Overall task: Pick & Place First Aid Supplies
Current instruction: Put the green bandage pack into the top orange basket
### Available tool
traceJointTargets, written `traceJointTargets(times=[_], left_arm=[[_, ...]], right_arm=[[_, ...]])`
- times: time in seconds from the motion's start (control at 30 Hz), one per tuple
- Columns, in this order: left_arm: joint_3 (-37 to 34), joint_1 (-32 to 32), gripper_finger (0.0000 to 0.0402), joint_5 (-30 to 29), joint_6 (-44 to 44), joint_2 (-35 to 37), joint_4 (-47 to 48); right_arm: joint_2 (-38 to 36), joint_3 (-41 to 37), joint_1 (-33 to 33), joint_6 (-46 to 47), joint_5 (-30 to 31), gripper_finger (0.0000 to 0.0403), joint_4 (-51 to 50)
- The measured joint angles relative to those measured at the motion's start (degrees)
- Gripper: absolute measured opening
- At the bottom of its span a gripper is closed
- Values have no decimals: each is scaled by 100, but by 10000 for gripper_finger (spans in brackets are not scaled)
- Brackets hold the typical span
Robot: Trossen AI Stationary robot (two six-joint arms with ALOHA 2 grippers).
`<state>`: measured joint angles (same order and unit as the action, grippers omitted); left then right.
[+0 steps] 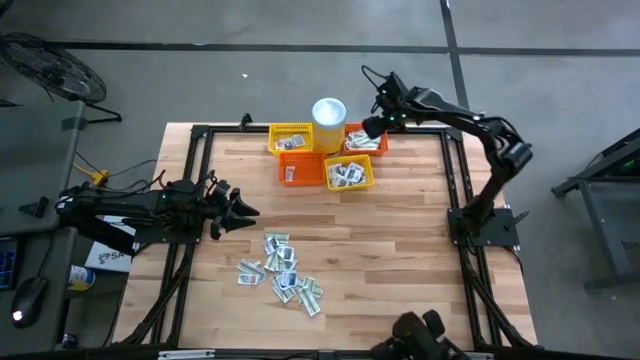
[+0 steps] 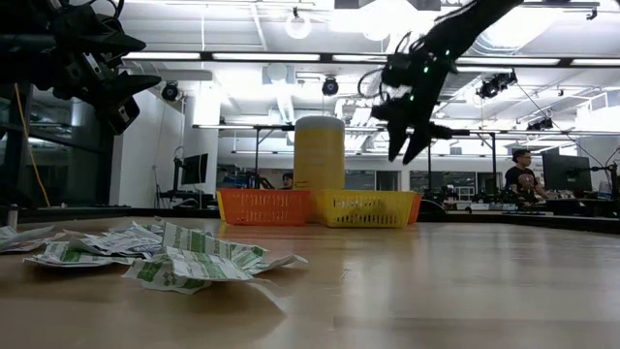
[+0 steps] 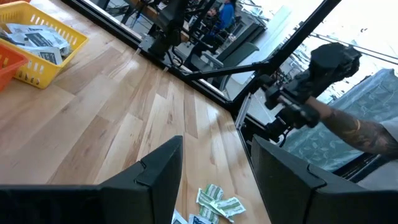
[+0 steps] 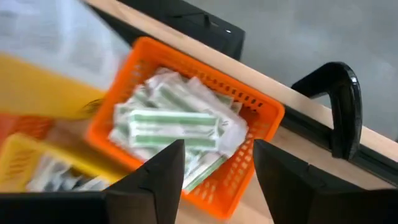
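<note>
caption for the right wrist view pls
Right gripper, fingers apart, hovers above an orange basket of green-striped packets.

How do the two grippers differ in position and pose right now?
The right gripper hangs over the orange basket of green-striped packets at the table's far edge; the left gripper sits by the left edge, away from the baskets, near the loose pile of packets. In the low view the right gripper points downward at the baskets, while the left is raised and angled out over the table. Both are open and hold nothing.
</note>
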<state>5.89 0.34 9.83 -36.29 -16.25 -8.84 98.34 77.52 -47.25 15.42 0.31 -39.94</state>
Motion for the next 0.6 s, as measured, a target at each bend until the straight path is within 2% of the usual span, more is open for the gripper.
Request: traceJointTargets(times=[0.33,0.6], left_arm=[[0,1,191,0,0,0,2],[0,0,191,0,0,-2,2]], right_arm=[[-1145,1,541,-48,-543,184,-800],[-1573,1,1830,207,-1121,183,-794]])
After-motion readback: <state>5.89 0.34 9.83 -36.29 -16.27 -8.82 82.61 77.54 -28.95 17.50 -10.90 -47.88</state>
